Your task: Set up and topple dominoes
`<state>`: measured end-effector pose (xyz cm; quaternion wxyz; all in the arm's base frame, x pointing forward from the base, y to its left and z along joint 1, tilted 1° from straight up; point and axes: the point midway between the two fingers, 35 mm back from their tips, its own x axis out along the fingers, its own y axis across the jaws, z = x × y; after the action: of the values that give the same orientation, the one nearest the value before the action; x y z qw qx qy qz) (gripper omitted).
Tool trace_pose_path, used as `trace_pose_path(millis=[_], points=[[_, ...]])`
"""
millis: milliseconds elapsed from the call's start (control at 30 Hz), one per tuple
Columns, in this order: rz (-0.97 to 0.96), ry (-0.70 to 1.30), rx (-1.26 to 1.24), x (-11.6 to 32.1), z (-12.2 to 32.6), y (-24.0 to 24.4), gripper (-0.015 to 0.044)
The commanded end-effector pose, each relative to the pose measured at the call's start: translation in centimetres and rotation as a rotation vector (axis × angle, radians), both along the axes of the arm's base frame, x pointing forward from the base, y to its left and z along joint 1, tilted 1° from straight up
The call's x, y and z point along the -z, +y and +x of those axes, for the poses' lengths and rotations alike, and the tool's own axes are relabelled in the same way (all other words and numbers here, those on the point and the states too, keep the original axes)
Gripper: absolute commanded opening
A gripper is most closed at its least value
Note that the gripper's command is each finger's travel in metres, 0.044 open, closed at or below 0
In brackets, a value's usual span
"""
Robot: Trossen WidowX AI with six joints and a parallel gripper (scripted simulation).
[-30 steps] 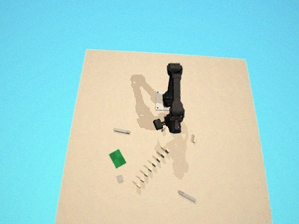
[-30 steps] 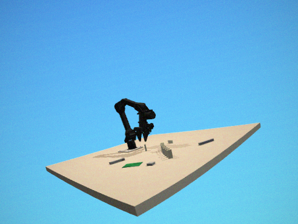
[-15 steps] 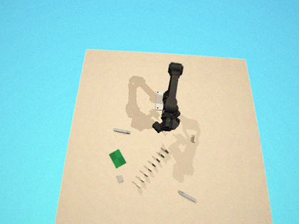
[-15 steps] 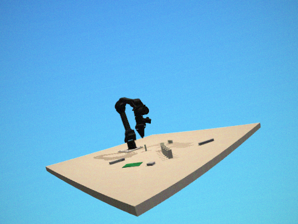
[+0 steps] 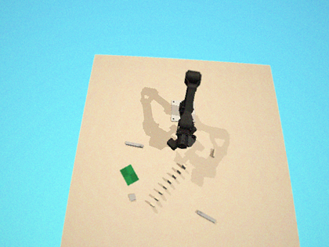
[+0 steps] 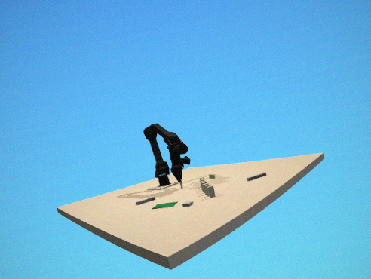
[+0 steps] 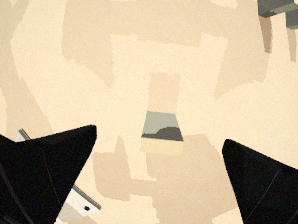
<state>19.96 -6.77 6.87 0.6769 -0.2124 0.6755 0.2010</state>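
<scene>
A row of thin grey dominoes (image 5: 169,181) (image 6: 206,188) stands upright at even spacing; its near end shows at the top right of the wrist view (image 7: 278,7). A single grey domino (image 6: 182,185) (image 7: 162,126) stands apart from the row, near the arm's base, and is hidden under the arm in the top view. My gripper (image 6: 180,182) (image 7: 161,139) is open and points down over this domino, which appears centred between the fingertips; their exact height over it is unclear. Another small domino (image 5: 214,154) (image 6: 212,176) is on the far side of the row. A pale block (image 5: 132,197) (image 6: 188,203) lies by the green patch.
The green patch (image 5: 129,175) (image 6: 165,205) lies left of the row in the top view. One long grey bar (image 5: 134,144) (image 6: 145,200) lies beyond it, and another bar (image 5: 206,216) (image 6: 256,176) lies on the row's other side. The arm's white base plate (image 5: 175,110) (image 7: 80,206) is close behind the gripper.
</scene>
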Motion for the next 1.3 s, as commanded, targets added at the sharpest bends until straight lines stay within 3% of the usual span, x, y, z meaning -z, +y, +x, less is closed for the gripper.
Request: trace_pose_path(millis=[0, 233, 667, 1000, 1267], points=[[0.003, -0.002, -0.006, 0.6, 0.0, 0.0, 0.0440], [0.003, -0.002, -0.006, 1.5, 0.0, 0.0, 0.0440], [0.003, -0.002, -0.006, 1.5, 0.0, 0.0, 0.0107], [0.003, -0.002, -0.006, 1.4, 0.1, 0.0, 0.0107], [0.001, -0.001, -0.002, -7.7, 0.7, -0.2, 0.0107]])
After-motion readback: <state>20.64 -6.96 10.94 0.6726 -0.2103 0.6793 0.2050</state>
